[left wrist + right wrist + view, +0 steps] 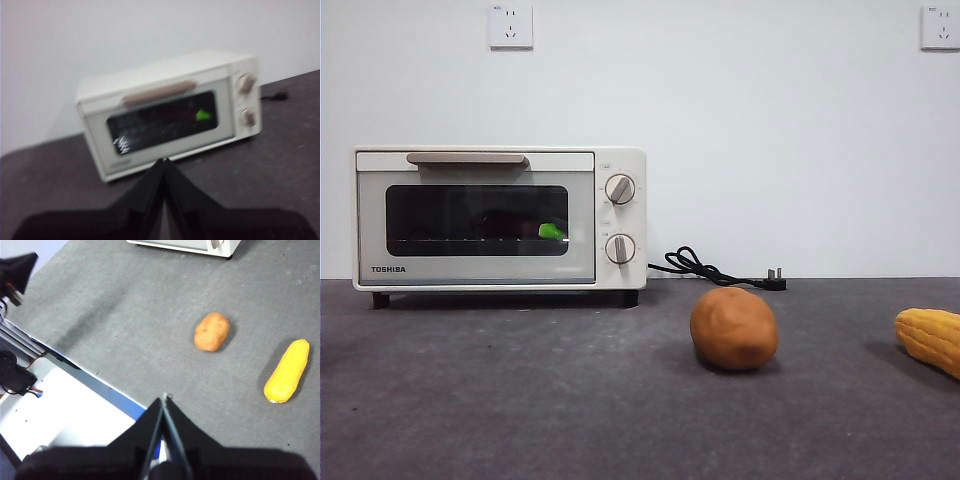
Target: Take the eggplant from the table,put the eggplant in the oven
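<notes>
1. behind the shut oven (500,218) door you see the eggplant (510,226) only as a dim shape with a green cap.
2. your left gripper (164,161) and right gripper (164,397) are both pressed together, empty.
3. only the front view shows the cord (705,268) clearly; it cuts off the corn (930,340) beside the potato (734,328).

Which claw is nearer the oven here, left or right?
Left. The left claw, shut and empty, faces the oven door from well back, the eggplant inside. The right claw, also shut, hangs back over the table's near edge, nearer the potato.
</notes>
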